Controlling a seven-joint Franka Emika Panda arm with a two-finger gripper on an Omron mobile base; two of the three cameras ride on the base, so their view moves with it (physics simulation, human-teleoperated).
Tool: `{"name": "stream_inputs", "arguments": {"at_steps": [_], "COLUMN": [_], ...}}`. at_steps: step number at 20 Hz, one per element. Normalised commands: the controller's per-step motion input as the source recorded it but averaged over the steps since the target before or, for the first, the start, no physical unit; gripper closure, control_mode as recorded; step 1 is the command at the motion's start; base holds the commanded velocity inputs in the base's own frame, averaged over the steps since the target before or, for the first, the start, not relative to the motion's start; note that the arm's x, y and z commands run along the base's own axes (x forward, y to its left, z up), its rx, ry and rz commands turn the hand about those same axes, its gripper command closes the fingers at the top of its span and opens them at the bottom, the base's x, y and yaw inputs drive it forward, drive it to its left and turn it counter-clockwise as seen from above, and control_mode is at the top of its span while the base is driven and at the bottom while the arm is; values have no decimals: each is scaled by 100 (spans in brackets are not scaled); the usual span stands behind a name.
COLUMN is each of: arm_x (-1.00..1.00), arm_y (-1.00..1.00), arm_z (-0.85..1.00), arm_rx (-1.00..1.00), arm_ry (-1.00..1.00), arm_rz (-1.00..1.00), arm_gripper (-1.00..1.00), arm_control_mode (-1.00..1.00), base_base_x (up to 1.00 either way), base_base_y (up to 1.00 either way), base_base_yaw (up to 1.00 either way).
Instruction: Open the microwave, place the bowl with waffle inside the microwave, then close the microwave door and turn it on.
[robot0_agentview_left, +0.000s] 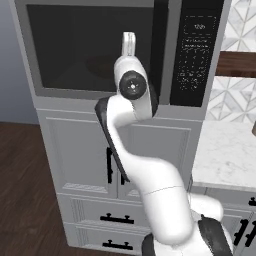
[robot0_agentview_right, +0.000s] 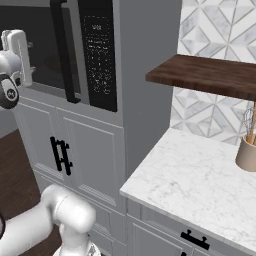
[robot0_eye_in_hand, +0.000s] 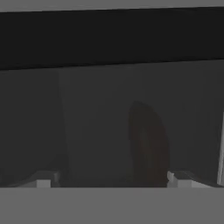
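Nearest the cameras, the white robot arm bends up from the base so its two-finger gripper (robot0_eye_in_hand: 112, 181) can face the big grey-framed microwave (robot0_agentview_left: 100, 50), and the jaws stand wide apart, holding nothing. Behind the gripper, the wide grey-framed microwave door with dark glass (robot0_agentview_left: 90, 47) looks shut, and through it the hand view shows a dim reddish-brown round shape (robot0_eye_in_hand: 148, 142), maybe the bowl with waffle, though I cannot tell. Farther right, the right base view shows the long black bar handle (robot0_agentview_right: 64, 55), the black keypad panel (robot0_agentview_right: 99, 55), a white marble counter (robot0_agentview_right: 200, 185) and a dark wooden shelf (robot0_agentview_right: 210, 72).
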Motion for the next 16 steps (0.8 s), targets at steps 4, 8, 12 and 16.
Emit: {"name": "stream_inputs", "arguments": {"at_steps": [4,8,12,16], "arm_x": [-100,-93,-57,-44], "arm_y": [-9,-1,-11,-45], "arm_z": [1,2,22,30], "arm_rx": [-10,-18,-24,-27], "arm_ry": [0,4,17,27], "arm_rz": [0,0,0,0], "arm_gripper": [-100,100,100,100], "arm_control_mode": [-100,-100,-100,-100], "base_base_x": [0,0,0,0], "base_base_y": [0,0,0,0], "base_base_yaw": [0,0,0,0]}}
